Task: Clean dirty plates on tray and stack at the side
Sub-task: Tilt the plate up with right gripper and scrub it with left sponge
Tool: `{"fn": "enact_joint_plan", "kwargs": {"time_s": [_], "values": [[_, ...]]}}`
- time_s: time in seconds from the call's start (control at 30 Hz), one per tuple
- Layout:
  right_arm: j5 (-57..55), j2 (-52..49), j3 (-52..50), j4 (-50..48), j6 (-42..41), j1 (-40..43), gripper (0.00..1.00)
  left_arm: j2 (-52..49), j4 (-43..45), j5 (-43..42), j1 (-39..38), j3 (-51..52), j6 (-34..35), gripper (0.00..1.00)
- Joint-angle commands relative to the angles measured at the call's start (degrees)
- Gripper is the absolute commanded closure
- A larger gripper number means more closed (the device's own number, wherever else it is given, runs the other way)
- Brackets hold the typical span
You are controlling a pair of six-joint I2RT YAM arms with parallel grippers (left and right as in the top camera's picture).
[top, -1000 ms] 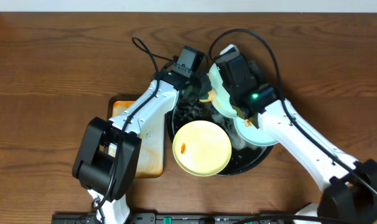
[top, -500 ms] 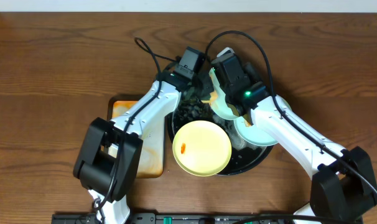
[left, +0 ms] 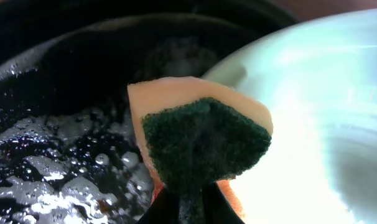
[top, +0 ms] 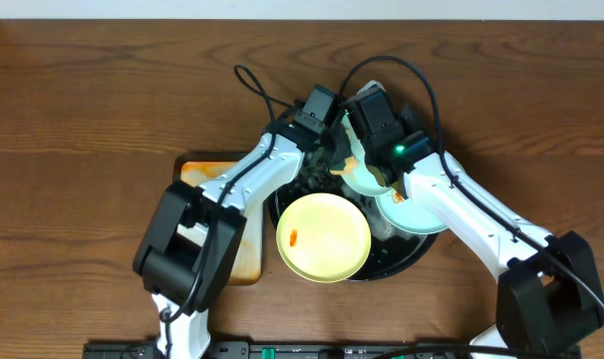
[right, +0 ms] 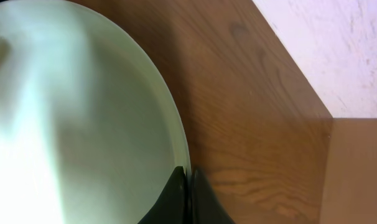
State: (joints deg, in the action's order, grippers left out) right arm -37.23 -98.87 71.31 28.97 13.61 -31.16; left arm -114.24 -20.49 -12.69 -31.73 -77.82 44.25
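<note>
Left wrist view: the left pincer [left: 190,202] is shut tight on a sponge [left: 204,140]. The sponge's green rough side faces us. At 3 o'clock from the sponge is a mint plate [left: 319,93], tipped up and just beside it. I cannot tell if they touch. At 9 o'clock is the black tray [left: 51,74], wet and full of foam.

Right wrist view: the right pincer [right: 190,186] pinches the rim of that mint plate, at 6 o'clock in the picture. The brown table [right: 257,124] shows at 3 o'clock.

Overhead view: the held plate stands over the tray at 12 o'clock. A yellow plate [top: 323,236] with a small orange spot lies flat in the tray at 6 o'clock. A second mint plate [top: 410,214] lies at 3 o'clock, partly under the right arm.

The plates look hard and stiff, and I think they are light. Wet soap will make them slippery, and a dropped one might crack. The rim is the best place to pinch. The sponge is soft and will squash.
</note>
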Motion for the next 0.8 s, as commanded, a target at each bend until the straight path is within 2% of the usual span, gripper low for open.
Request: {"fn": "enact_joint_plan", "kwargs": {"time_s": [0.0,0.23,0.37,0.53,0.77], "values": [[1.3,0.7,1.7,-2.2,-1.3,-1.2,0.99,-4.9,-0.5,0.6,-3.1,0.8,2.6,0.92],[1.3,0.7,1.7,-2.1,-1.3,-1.3,0.99,-5.3,0.7,0.3,-3.3,0.8,8.5,0.92],[1.2,0.7,1.7,-2.1,-1.3,-1.5,0.99,-5.2,0.0,2.0,-3.0,0.8,7.6,0.92],[1.2,0.7,1.6,-1.8,-1.1,-1.5,0.99,-4.8,-3.8,7.8,-1.6,0.8,3.7,0.92],[-0.2,0.7,1.7,-1.7,-1.1,-1.5,0.99,-3.8,-6.7,11.5,-0.5,0.0,-0.7,0.92]]}}
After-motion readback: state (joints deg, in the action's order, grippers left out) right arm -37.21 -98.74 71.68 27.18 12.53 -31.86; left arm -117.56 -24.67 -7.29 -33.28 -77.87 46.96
